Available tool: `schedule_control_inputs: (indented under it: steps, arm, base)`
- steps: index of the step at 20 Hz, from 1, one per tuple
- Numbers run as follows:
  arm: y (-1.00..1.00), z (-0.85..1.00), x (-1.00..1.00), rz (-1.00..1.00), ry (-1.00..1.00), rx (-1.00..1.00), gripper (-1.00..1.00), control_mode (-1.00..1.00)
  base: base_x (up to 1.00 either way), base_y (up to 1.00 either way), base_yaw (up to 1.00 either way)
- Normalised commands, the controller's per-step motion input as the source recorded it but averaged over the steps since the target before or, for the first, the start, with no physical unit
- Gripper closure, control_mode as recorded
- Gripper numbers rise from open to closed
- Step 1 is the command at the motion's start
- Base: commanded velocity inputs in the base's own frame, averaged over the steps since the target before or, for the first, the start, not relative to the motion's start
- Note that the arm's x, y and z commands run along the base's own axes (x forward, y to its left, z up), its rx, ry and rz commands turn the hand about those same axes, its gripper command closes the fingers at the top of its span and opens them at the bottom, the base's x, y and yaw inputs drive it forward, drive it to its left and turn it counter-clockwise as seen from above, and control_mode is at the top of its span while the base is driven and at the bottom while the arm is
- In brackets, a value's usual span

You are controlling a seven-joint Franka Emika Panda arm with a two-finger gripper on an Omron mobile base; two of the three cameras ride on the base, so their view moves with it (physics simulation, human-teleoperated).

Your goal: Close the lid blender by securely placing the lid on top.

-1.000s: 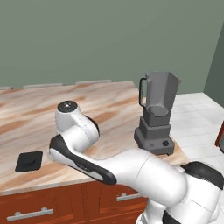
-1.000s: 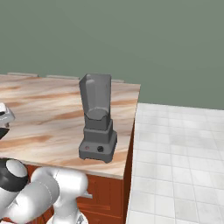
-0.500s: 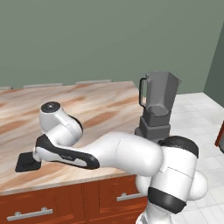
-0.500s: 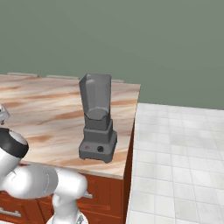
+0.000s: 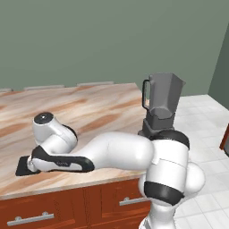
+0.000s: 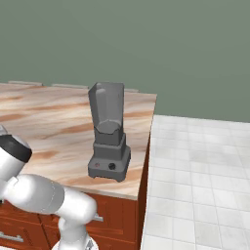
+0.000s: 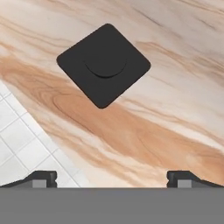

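Blender [image 6: 109, 136] jar uncovered, nothing inside, lid [image 7: 103, 64] flat on counter [image 7: 175, 109], pincer [image 7: 111, 177] spread wide above it

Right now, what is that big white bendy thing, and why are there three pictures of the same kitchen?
The big white thing is a robot arm. Two cameras ride behind it, one on its left and one on its right, so you see one kitchen from two sides. The third camera sits on the arm's hand and looks down along its gripper, the part that grabs. The gripper is open and holds nothing. Below it, on the marbled brown countertop, lies a small flat black square lid. In the left picture the arm covers part of that lid. Further along the counter stands a dark grey blender with a grey jar. Its jar has no lid on yet.
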Motion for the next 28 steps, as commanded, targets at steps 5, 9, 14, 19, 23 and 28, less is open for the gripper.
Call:
schedule_control_inputs:
  steps: [5, 9, 14, 19, 23, 28]
  arm:
    - [0.21, -0.23, 0.12, 0.00, 0.00, 0.00, -1.00, -1.00]
    - [0.22, -0.16, 0.09, 0.00, 0.00, 0.00, -1.00, -1.00]
    - [0.26, -0.07, 0.21, 0.00, 0.00, 0.00, -1.00, -1.00]
    - [0.20, -0.01, 0.24, 0.00, 0.00, 0.00, -1.00, -1.00]
    - [0.24, -0.14, 0.21, 0.00, 0.00, 0.00, -1.00, -1.00]
    - [0.11, -0.26, 0.13, 0.00, 0.00, 0.01, -1.00, -1.00]
  base:
    - [0.00, 0.00, 0.00]
    - [0.00, 0.00, 0.00]
    - [0.00, 0.00, 0.00]
    - [0.00, 0.00, 0.00]
    - [0.00, 0.00, 0.00]
    - [0.00, 0.00, 0.00]
